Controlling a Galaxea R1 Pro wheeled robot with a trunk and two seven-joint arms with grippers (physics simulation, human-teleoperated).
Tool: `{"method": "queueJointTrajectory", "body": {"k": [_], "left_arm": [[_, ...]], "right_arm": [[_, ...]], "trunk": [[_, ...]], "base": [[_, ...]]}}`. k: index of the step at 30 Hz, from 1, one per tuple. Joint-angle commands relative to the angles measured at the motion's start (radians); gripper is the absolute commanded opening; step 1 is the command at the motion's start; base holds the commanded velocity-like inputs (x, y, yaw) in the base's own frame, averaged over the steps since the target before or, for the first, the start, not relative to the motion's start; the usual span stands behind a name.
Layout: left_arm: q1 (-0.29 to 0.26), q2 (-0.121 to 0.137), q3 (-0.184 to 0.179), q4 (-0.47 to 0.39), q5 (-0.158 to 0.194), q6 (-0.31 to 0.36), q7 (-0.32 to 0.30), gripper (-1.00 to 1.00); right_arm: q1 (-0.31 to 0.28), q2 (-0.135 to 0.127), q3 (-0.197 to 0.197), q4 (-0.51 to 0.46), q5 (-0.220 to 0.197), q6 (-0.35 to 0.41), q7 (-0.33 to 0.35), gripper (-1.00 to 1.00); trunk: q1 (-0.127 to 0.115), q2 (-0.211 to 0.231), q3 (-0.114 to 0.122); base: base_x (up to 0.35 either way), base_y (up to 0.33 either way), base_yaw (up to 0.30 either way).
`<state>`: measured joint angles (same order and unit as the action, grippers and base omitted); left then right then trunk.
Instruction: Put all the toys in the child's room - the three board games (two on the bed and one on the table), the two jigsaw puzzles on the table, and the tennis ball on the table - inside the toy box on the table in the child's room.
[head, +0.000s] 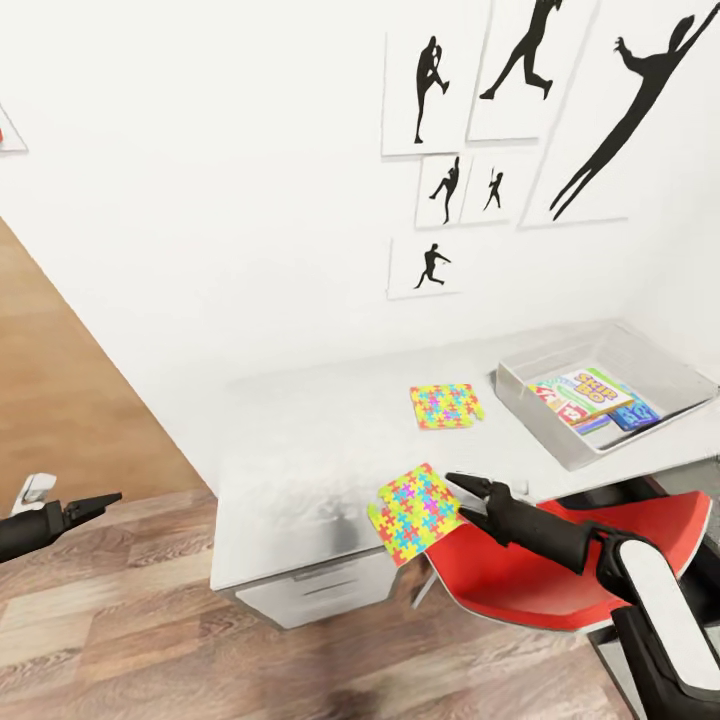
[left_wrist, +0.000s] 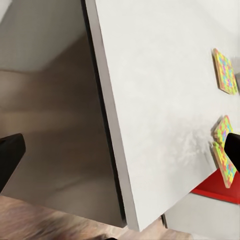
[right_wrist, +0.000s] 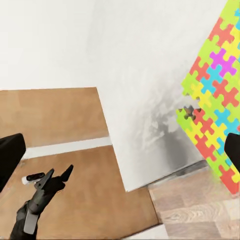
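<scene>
Two jigsaw puzzles lie on the light-grey table (head: 300, 450). One jigsaw puzzle (head: 443, 405) is flat near the middle. The other jigsaw puzzle (head: 413, 511) (right_wrist: 215, 95) sticks out over the table's front edge. My right gripper (head: 458, 497) (right_wrist: 120, 155) is open at that puzzle's right edge, holding nothing. The pale grey toy box (head: 530, 405) stands at the table's right end with board games (head: 585, 390) inside, among them a blue one (head: 632, 415). My left gripper (head: 100, 500) (right_wrist: 55, 177) hangs open over the floor, left of the table.
A red chair (head: 560, 570) sits under my right arm at the table's front. A drawer unit (head: 315, 590) is under the tabletop. Black sports-silhouette pictures (head: 520, 130) hang on the white wall. Wood-plank floor (head: 150, 620) spreads to the left and front.
</scene>
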<state>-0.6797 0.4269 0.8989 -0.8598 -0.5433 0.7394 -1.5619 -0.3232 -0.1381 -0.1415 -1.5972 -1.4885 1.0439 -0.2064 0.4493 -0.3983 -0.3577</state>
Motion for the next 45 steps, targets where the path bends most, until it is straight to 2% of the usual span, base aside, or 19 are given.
{"method": "queueJointTrajectory", "body": {"k": [1,2,4,6,9,14,17,21,25,28,31,33,34,37,45], "left_arm": [[-0.001,0.0,0.003,-0.001,-0.01,0.01,-0.009,1.0],[-0.001,0.0,0.002,-0.001,-0.01,0.01,-0.009,1.0],[-0.001,-0.001,0.002,-0.001,-0.01,0.01,-0.009,1.0],[-0.001,-0.001,0.002,-0.001,-0.01,0.01,-0.009,1.0],[-0.001,-0.001,0.002,-0.001,-0.01,0.01,-0.009,1.0],[-0.001,-0.001,0.002,-0.001,-0.01,0.01,-0.009,1.0],[-0.001,-0.001,0.002,-0.001,-0.01,0.01,-0.009,1.0],[-0.001,-0.002,0.001,-0.001,-0.01,0.009,-0.009,1.0],[-0.001,-0.002,0.001,-0.001,-0.01,0.009,-0.009,1.0],[-0.001,-0.001,0.001,-0.001,-0.01,0.009,-0.009,1.0],[-0.001,-0.001,0.002,-0.001,-0.01,0.009,-0.009,1.0],[-0.001,-0.002,0.001,-0.001,-0.01,0.009,-0.009,1.0],[-0.001,-0.002,0.001,-0.001,-0.01,0.009,-0.009,1.0],[-0.001,-0.001,0.002,-0.001,-0.01,0.009,-0.009,1.0],[-0.001,-0.001,0.003,-0.001,-0.01,0.009,-0.009,1.0]], "right_arm": [[0.017,0.0,-0.001,-0.001,-0.009,0.003,0.031,1.0],[0.051,0.0,-0.003,-0.002,-0.007,0.003,0.101,1.0],[0.086,0.0,-0.006,-0.003,-0.005,0.003,0.156,1.0],[0.151,0.001,-0.017,-0.004,-0.004,0.003,0.23,1.0],[0.199,0.0,-0.024,-0.004,-0.004,0.003,0.289,1.0],[0.242,0.0,-0.027,-0.004,0.003,0.002,0.399,1.0],[0.259,0.001,-0.028,-0.004,0.037,0.001,0.459,1.0],[0.279,0.001,-0.03,-0.004,0.113,0.0,0.539,1.0],[0.284,0.001,-0.031,-0.004,0.158,-0.005,0.589,1.0],[0.287,-0.003,-0.042,-0.004,0.221,-0.033,0.649,1.0],[0.285,-0.005,-0.044,-0.003,0.27,-0.05,0.671,1.0],[0.283,-0.001,-0.039,-0.004,0.336,-0.083,0.683,1.0],[0.283,0.0,-0.038,-0.004,0.351,-0.093,0.685,1.0],[0.282,0.002,-0.036,-0.004,0.389,-0.12,0.696,1.0],[0.282,-0.002,-0.044,-0.004,0.417,-0.14,0.757,1.0]], "trunk": [[0.001,-0.002,0.0],[0.001,-0.002,0.001],[0.001,-0.002,0.004],[0.001,-0.002,0.007],[0.001,-0.002,0.012],[0.001,-0.002,0.02],[0.001,-0.002,0.024],[0.001,-0.002,0.031],[0.001,-0.002,0.035],[0.001,-0.002,0.036],[0.001,-0.002,0.037],[0.001,-0.002,0.037],[0.001,-0.002,0.037],[0.001,-0.002,0.037],[0.001,-0.002,0.037]], "base": [[0.0,0.0,-0.1],[0.0,0.0,-0.093],[0.0,0.0,-0.089],[0.0,0.0,-0.084],[0.0,0.0,-0.081],[0.0,0.0,-0.078],[0.0,0.0,-0.077],[0.0,0.0,-0.077],[0.0,0.0,-0.065],[0.0,0.0,-0.022],[0.0,0.0,-0.007],[0.0,0.0,-0.003],[0.0,0.0,-0.002],[0.0,0.0,-0.001],[0.0,0.0,0.0]]}}
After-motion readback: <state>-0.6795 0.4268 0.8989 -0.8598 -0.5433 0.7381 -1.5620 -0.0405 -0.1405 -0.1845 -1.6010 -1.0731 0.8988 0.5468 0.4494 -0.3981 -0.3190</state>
